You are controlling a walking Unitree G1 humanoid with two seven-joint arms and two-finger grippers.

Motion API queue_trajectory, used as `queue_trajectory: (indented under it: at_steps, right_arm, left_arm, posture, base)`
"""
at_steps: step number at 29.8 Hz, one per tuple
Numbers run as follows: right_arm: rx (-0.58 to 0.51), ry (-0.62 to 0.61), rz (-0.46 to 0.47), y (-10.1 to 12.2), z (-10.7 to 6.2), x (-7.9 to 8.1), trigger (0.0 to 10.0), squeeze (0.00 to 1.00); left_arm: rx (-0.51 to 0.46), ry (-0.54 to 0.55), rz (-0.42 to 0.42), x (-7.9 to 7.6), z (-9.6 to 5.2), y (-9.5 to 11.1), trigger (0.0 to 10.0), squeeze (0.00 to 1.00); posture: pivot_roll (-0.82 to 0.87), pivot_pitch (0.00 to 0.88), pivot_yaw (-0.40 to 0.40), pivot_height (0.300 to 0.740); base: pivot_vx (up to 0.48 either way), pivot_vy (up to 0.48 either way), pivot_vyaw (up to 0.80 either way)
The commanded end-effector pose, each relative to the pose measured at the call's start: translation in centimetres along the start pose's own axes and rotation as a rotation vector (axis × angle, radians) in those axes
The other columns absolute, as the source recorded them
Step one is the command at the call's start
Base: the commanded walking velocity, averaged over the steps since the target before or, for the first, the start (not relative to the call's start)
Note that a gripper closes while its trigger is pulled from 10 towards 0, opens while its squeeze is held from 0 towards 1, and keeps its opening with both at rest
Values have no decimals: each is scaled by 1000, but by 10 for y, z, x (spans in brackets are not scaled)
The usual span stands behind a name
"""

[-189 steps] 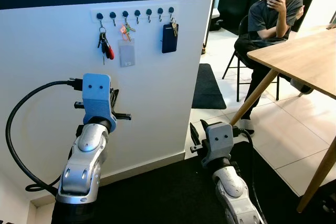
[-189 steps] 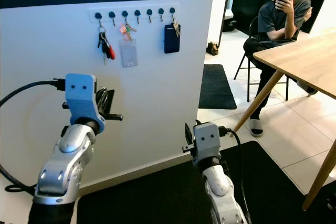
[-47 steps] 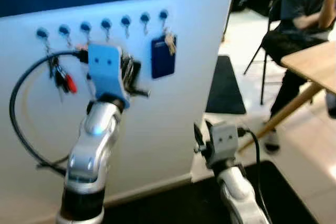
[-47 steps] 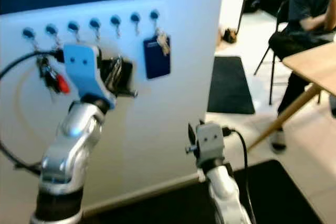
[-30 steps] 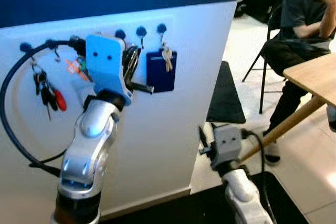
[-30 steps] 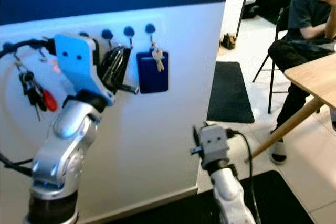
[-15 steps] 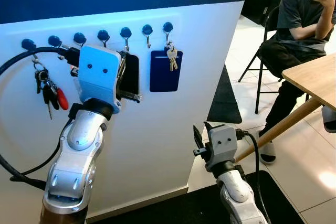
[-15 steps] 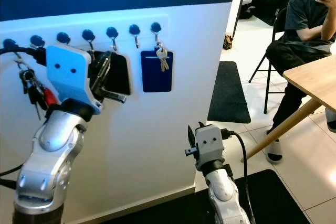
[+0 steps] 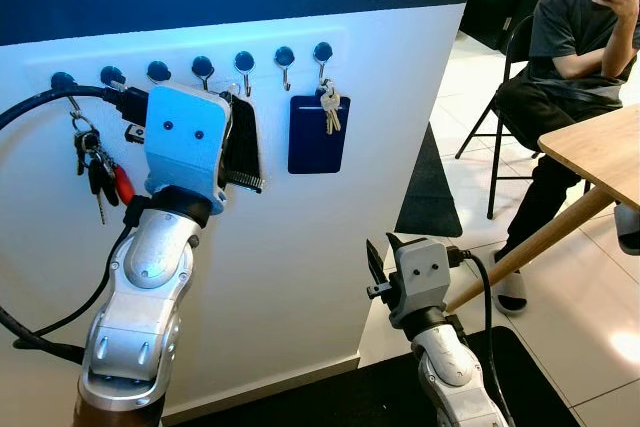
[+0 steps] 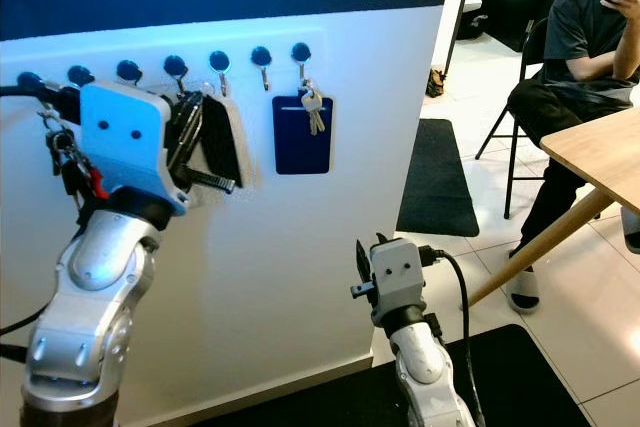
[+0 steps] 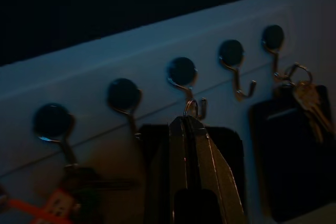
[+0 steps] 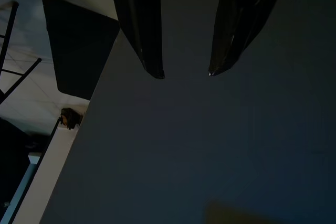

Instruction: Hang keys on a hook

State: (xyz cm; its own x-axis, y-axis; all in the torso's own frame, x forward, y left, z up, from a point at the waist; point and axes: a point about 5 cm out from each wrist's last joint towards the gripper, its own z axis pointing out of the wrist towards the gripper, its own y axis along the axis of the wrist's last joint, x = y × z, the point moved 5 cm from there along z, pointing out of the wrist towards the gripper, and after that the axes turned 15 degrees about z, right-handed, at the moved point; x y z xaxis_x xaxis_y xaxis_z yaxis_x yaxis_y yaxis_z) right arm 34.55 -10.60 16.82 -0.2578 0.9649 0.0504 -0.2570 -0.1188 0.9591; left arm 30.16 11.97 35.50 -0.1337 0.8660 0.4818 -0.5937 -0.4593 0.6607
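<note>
A white rail of several dark-knobbed hooks (image 9: 284, 54) runs along the white wall. My left gripper (image 11: 190, 120) is raised to it, shut on a small metal key ring (image 11: 192, 107). A black tag (image 9: 247, 143) hangs under the ring. The ring sits right at the curled tip of the third hook from the right (image 11: 183, 73); whether it is over the hook I cannot tell. My right gripper (image 12: 184, 72) hangs low near the wall's base, open and holding nothing.
A key bunch with a red fob (image 9: 100, 165) hangs at the rail's left, and a blue card holder with keys (image 9: 318, 133) on the rightmost hook. To the right are a person on a chair (image 9: 570, 37), a wooden table (image 9: 600, 137) and a black mat (image 9: 428, 187).
Over the sequence I have come closer to the wall and my left arm has risen to the rail. In the last half second the gripper and black tag edged up toward the hook.
</note>
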Motion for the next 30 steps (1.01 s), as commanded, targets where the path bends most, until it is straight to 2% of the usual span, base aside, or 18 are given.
queue_trajectory:
  at_steps: [1, 9, 16, 24, 30]
  right_arm:
    - [25, -10, 8, -9, -4, -1, 10000, 0]
    - [23, -16, 7, -9, -4, -2, 10000, 0]
    - [23, -18, 7, -9, -5, -2, 10000, 0]
    - [21, -13, 9, -8, -3, 0, 10000, 0]
    - [21, -20, 5, -8, -4, -3, 10000, 0]
  left_arm:
    - [-31, -32, -26, -4, 1, 9, 10000, 0]
    - [-45, -114, -86, -14, 1, 12, 10000, 0]
    - [-55, -154, -106, -7, 0, 13, 10000, 0]
    - [-29, -129, -149, -5, 6, 8, 10000, 0]
    - [19, -71, -197, 6, 10, -5, 10000, 0]
  posture:
    - [86, 218, 51, 740]
    - [85, 217, 55, 740]
    - [89, 216, 52, 740]
    - [87, 218, 51, 740]
    - [80, 218, 56, 740]
  base:
    - [0, 0, 0]
    - [0, 0, 0]
    - [0, 0, 0]
    - [0, 0, 0]
    - [0, 0, 0]
